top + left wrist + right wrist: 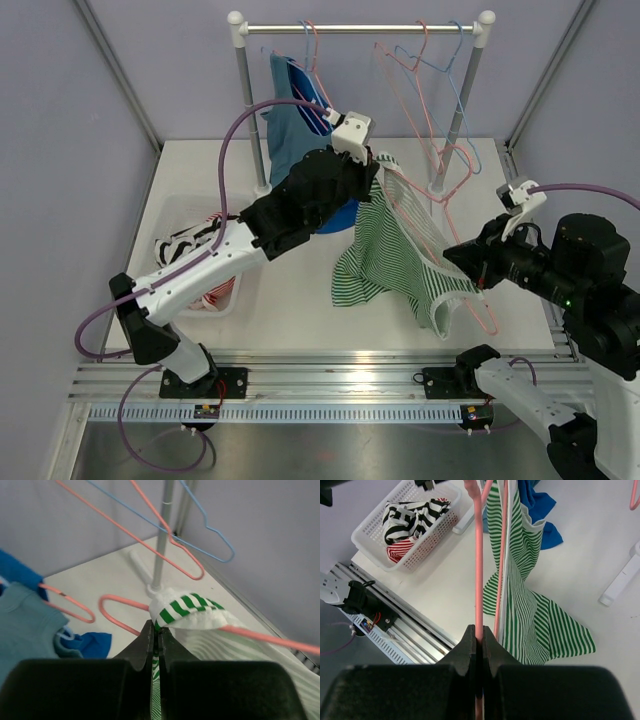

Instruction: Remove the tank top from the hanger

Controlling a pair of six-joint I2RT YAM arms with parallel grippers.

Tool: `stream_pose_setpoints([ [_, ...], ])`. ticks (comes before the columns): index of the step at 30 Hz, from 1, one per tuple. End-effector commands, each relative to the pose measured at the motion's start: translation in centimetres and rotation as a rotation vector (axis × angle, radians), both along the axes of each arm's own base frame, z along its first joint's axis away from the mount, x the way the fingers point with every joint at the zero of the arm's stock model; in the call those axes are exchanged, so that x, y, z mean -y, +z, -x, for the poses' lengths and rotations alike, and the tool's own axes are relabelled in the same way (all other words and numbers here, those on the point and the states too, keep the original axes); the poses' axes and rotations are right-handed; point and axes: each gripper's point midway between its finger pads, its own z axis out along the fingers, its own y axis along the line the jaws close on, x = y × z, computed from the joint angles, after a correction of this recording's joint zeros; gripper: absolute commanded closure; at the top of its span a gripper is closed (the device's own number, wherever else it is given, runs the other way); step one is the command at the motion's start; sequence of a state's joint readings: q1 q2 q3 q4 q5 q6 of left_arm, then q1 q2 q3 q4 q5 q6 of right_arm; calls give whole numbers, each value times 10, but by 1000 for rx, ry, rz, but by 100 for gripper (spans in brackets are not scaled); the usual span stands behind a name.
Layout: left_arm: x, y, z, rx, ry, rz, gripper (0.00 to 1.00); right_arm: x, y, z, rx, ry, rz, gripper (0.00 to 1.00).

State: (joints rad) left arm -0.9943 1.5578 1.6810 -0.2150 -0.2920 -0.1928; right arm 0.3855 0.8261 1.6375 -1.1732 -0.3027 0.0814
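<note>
A green-and-white striped tank top (pixel 390 255) hangs on a pink wire hanger (pixel 437 238) held over the middle of the table. My left gripper (pixel 374 172) is shut on the top's shoulder strap at the hanger's upper end. In the left wrist view the strap (pixel 187 611) is folded over the hanger wire (pixel 260 636), with cloth pinched in my left gripper (pixel 157 630). My right gripper (pixel 462 262) is shut on the hanger's lower part. In the right wrist view the pink hanger (pixel 479 555) runs into my right gripper (pixel 480 632), with the tank top (pixel 530 610) draped beside it.
A clothes rack (pixel 360 28) stands at the back with several pink and blue hangers and a teal shirt (pixel 290 120). A blue cloth (pixel 335 220) lies under my left arm. A white basket (pixel 225 300) with striped clothes sits at the left.
</note>
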Motion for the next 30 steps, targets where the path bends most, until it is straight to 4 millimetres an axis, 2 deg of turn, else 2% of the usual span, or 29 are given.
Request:
stream_pose_setpoints([
  [1,-51,39,-27,43,270,83,100,0,-11,14,12,60,31,100],
  [5,-79,30,-42,-7,345,100,100,-3,-18,40,26,146,12,100],
  [9,-100,23,-50,-36,391,94,100,4,-12,61,108,173,4,100],
  [12,-108,21,-50,-56,391,107,100,7,-6,75,170,203,7,100],
  [14,-104,24,-44,-62,346,121,100,11,1,79,211,193,7,100],
  [15,-100,18,-41,-73,315,114,100,15,5,78,236,168,1,100],
  [16,-88,18,-29,-83,221,131,100,15,19,74,286,140,-32,100],
  [17,-87,25,-16,-79,161,162,100,17,21,65,309,105,-38,100],
  [18,-81,36,-4,-53,89,215,100,19,30,66,333,69,-104,100],
  [19,-67,11,13,-91,-28,197,100,15,45,48,408,32,-167,100],
  [20,-61,8,27,-89,-84,211,100,14,56,48,462,23,-225,100],
  [21,-65,22,42,-52,-127,256,100,10,65,44,483,17,-296,100],
  [22,-58,-3,55,-84,-191,219,100,6,82,30,573,6,-371,100],
  [24,-56,-9,76,-69,-253,219,100,5,98,19,629,-22,-482,100],
  [25,-55,-29,80,-87,-268,190,100,8,111,7,703,-60,-537,100],
  [26,-52,-37,88,-91,-290,179,100,7,113,-5,714,-85,-562,100],
  [27,-56,-40,92,-87,-286,176,100,11,133,-5,795,-92,-626,100],
  [28,-56,-45,95,-95,-285,170,100,10,127,-19,799,-126,-639,100],
  [29,-57,-61,96,-118,-276,148,100,9,127,-31,807,-145,-652,100],
  [30,-62,-67,92,-133,-229,145,100,14,138,-33,860,-165,-684,100],
])
